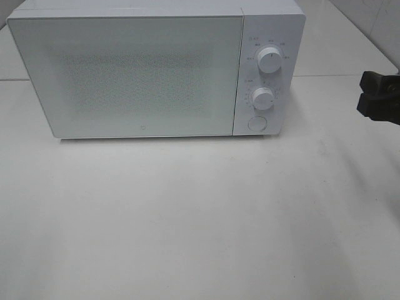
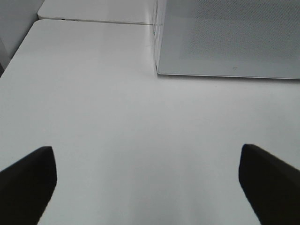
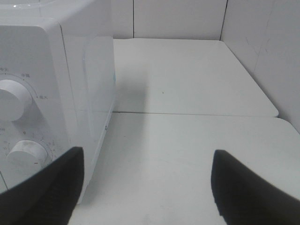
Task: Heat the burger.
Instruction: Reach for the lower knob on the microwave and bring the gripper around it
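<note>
Exterior high view shows a white microwave (image 1: 156, 69) standing toward the far edge of the bench (image 1: 187, 219), its frosted door (image 1: 125, 72) shut flush. The burger appears in none of the three views. The bare bench in front of the oven carries nothing, and the door is too clouded to tell whether the burger sits inside.

The right gripper (image 3: 147, 183) hangs at the bench's right edge, well apart from the control panel and about level with the lower knob (image 1: 263, 98). Its jaws are spread wide with nothing between them. The left gripper (image 2: 147, 164) hovers over the bench's near left part, facing the door's corner, jaws likewise wide and empty.

With the door closed and no food outside, the step in hand is probably working the controls, though the task could equally be at its very start. If so, the right arm would need to cross to the panel and narrow its jaws around the upper knob (image 1: 269, 60) or the lower one, squarely enough to turn it. Otherwise it would press the round button (image 1: 256, 123) below them, which probably releases the door.
</note>
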Robot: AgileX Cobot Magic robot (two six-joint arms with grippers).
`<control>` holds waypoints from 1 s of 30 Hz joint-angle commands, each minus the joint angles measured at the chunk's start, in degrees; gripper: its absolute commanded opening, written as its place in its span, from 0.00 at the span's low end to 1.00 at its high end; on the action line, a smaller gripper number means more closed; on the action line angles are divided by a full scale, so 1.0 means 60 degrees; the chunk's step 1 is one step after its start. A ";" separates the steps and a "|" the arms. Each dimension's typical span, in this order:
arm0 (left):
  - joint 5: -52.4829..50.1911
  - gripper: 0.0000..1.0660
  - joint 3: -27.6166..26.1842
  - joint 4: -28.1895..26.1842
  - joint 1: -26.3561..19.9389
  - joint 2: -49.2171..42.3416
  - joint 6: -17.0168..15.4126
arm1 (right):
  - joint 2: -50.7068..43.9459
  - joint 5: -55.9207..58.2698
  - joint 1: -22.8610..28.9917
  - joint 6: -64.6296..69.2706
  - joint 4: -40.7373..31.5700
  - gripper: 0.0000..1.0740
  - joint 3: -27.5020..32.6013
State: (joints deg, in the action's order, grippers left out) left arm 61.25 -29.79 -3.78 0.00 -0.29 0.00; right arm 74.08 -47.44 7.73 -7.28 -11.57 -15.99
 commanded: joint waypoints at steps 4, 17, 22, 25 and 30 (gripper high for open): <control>0.0019 0.92 0.0029 0.0000 0.0000 -0.0210 0.0000 | 0.0812 -0.1261 0.1060 -0.1098 -0.1451 0.70 0.0162; 0.0019 0.92 0.0029 0.0000 0.0000 -0.0210 0.0000 | 0.2368 -0.3189 0.4030 -0.1537 -0.4488 0.70 0.0162; 0.0019 0.92 0.0029 0.0000 0.0000 -0.0210 0.0000 | 0.2693 -0.3724 0.5032 -0.1585 -0.5338 0.70 0.0134; 0.0019 0.92 0.0029 0.0000 0.0000 -0.0210 0.0000 | 0.2884 -0.3992 0.5481 -0.1642 -0.5901 0.70 0.0057; 0.0019 0.92 0.0029 0.0000 0.0000 -0.0210 0.0000 | 0.3342 -0.4030 0.6102 -0.2091 -0.6599 0.70 -0.0296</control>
State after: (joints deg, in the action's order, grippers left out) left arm 61.25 -29.79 -3.72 0.00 -0.29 0.00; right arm 92.93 -68.98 42.69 -17.82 -48.99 -16.16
